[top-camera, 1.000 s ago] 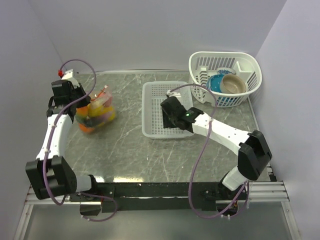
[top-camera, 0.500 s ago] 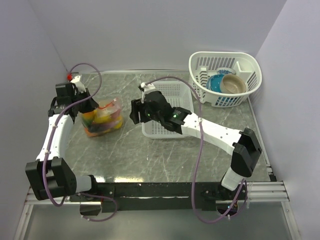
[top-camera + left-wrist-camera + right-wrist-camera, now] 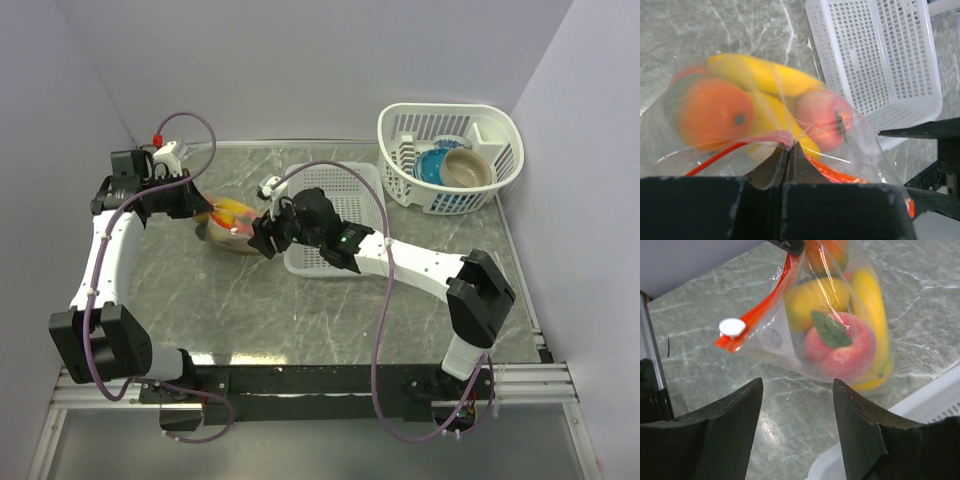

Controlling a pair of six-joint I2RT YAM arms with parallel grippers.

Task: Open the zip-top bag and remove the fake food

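Top external view: you see the small clear crinkly plastic zip-top bag [image 3: 232, 226] held up above the left part of the grey marbled table [image 3: 250, 300], just left of the flat white perforated plastic tray [image 3: 345, 195]. The left gripper [image 3: 190, 203] holds it – in the left wrist view its jaws are pressed together on the plastic at the orange-red zip strip [image 3: 845, 175]. The glossy plastic fake food [image 3: 840, 347] is inside the bag: a pink-red fruit with a green leaf, yellow pieces, an orange one. Your right gripper [image 3: 797, 385] stands just at the bag's right side with jaws spread wide, touching nothing – the strip's white slider [image 3: 732, 328] is before it. The white slotted basket [image 3: 490, 135] is well apart, far right.
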